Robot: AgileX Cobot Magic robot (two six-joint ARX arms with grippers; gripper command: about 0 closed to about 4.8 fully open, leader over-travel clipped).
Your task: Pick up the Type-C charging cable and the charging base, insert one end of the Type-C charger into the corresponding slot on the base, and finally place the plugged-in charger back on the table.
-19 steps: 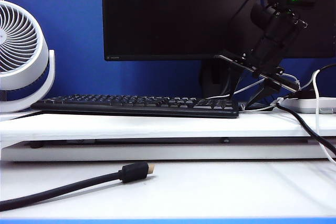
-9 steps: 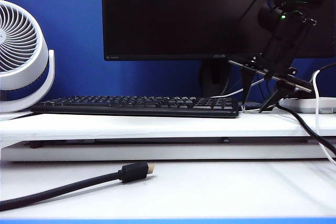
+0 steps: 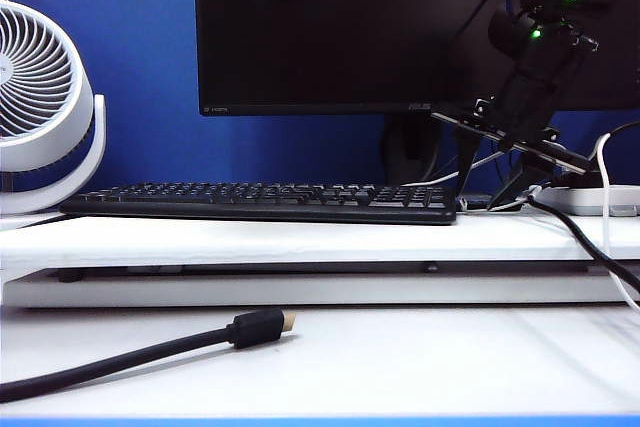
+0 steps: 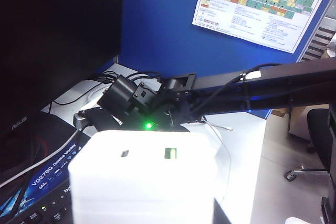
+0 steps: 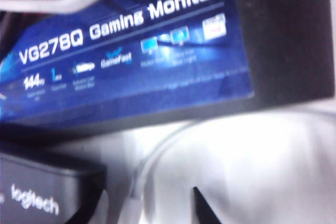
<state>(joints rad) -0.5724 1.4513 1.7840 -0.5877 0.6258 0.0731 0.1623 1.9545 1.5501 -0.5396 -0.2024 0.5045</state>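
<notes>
**Inspector:** Charging base [image 4: 142, 182] first. Where is it?

**Assistant:** It fills the near part of the left wrist view. It is a white block with the green port [image 4: 170, 153] and the dark slot [image 4: 124, 153] on its top face. It hangs clear above the keyboard [image 4: 47, 214], so the left gripper is clamped on it, though the block hides the fingers. The exterior view shows neither the block nor that gripper.

**Inspector:** Now the exterior view, from the left.

**Assistant:** A white fan [image 3: 40, 97] stands at the far left. The black cable [image 3: 150, 349] with a gold-tipped plug lies on the front of the table [image 3: 420, 367]. The keyboard [image 3: 260, 202] sits on the raised shelf under the monitor [image 3: 330, 27]. The right gripper [image 3: 490, 185] hangs just past the keyboard's right end, pointing down at the shelf. The power strip [image 3: 590, 199] is just beyond it.

**Inspector:** And the right gripper's condition?

**Assistant:** The jaws are spread wide and hold nothing.

**Inspector:** And the Type-C charging cable?

**Assistant:** The Type-C charging cable [image 5: 152, 150] is a thin white loop lying on the white shelf, just beside the monitor's foot [image 5: 131, 56]. In the right wrist view it passes between the two fingertips [image 5: 202, 208] of the right gripper [image 5: 147, 213]. The picture is too blurred to tell whether they touch it. It is well apart from the charging base.
</notes>
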